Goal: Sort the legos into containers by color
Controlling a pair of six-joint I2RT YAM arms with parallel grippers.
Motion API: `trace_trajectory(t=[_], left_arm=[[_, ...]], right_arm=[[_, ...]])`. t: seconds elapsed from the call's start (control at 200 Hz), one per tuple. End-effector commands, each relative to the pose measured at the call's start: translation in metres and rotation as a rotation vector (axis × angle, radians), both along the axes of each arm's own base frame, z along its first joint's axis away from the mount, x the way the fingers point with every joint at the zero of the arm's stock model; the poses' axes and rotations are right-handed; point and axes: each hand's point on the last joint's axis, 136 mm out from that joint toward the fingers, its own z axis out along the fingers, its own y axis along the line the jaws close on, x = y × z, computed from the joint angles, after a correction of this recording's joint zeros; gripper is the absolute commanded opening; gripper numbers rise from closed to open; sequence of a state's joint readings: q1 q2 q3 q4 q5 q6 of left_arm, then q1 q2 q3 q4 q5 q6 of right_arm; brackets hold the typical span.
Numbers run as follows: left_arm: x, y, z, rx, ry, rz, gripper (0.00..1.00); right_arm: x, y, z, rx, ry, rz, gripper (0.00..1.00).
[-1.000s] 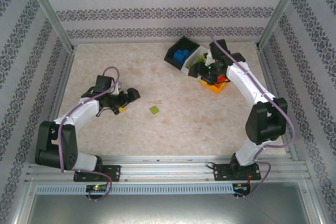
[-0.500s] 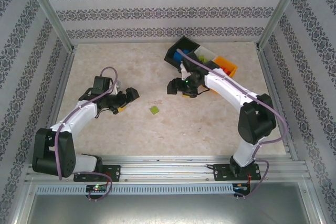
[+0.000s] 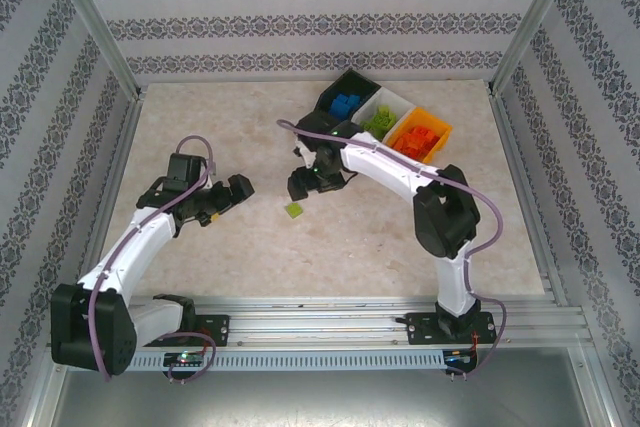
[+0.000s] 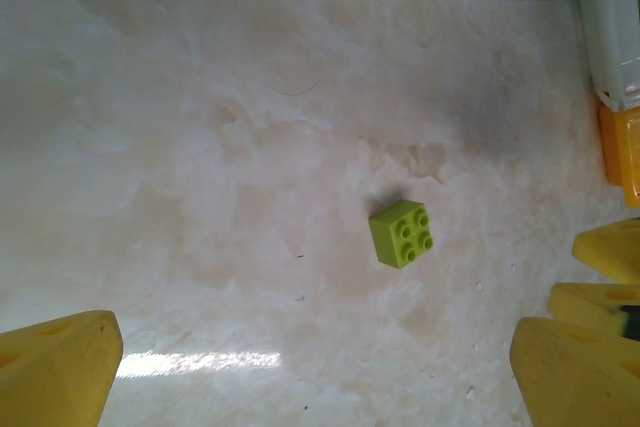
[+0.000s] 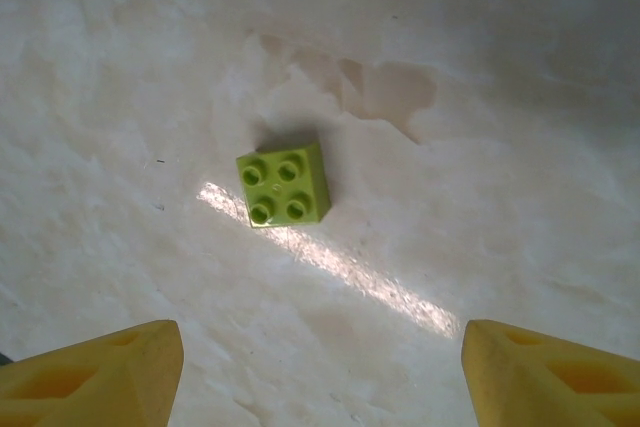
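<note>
The square lime brick [image 3: 294, 209] is set studs-up, no long axis. Beyond it, blue, lime and orange legos [image 3: 345, 104] are separated in three containers [image 3: 326, 97]. Left gripper [image 3: 228, 202] and right gripper [image 3: 300, 187] are held wide, empty.

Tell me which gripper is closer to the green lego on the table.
Right. The right gripper hangs open just beyond the green lego, almost over it. The left gripper, also open, sits farther off to the lego's left.
</note>
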State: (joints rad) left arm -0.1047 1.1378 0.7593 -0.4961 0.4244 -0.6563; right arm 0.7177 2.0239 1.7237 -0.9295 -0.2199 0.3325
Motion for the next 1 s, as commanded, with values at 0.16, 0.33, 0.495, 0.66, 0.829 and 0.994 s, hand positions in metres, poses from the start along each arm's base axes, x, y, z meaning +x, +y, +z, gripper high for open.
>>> trace_trajectory(t=[0.16, 0.33, 0.495, 0.66, 0.829, 0.994], left_arm=[[-0.016, 0.010, 0.003, 0.061, 0.021, 0.015, 1.00], [-0.020, 0.012, 0.003, 0.066, 0.027, 0.022, 1.00], [-0.024, 0.013, 0.001, 0.064, 0.034, 0.030, 1.00], [-0.024, 0.014, 0.000, 0.064, 0.035, 0.037, 1.00], [-0.024, 0.014, 0.000, 0.063, 0.034, 0.037, 1.00], [-0.026, 0.015, 0.001, 0.069, 0.033, 0.040, 1.00]], right_arm=[[-0.006, 0.018, -0.032, -0.123, -0.012, 0.149, 0.74], [-0.002, 0.022, -0.045, -0.175, -0.013, 0.175, 0.75], [0.000, 0.025, -0.056, -0.198, -0.001, 0.193, 0.74], [0.002, 0.030, -0.060, -0.209, 0.002, 0.214, 0.74], [0.003, 0.034, -0.066, -0.213, 0.014, 0.220, 0.73], [0.004, 0.036, -0.072, -0.223, 0.021, 0.223, 0.71]])
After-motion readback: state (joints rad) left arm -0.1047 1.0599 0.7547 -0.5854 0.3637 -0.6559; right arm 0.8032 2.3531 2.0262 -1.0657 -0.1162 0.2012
